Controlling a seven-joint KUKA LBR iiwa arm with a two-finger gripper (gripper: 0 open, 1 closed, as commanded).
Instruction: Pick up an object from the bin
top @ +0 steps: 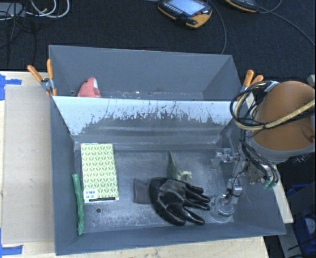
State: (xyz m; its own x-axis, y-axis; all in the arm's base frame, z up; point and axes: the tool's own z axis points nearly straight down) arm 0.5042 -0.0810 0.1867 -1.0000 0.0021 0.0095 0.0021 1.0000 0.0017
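My gripper is low in the bin's right front corner. The small clear round thing at its tip is its own suction cup, and I cannot tell whether it touches the bin floor. A black glove lies left of the gripper with its fingertips pointing toward it, a short gap between them. A small green and white scrap sits just behind the glove.
A green patterned flat box lies at the left of the bin floor, with a thin green stick along the left wall beside it. A pink thing rests up at the back left wall. The arm's orange cover and cables hang over the right rim.
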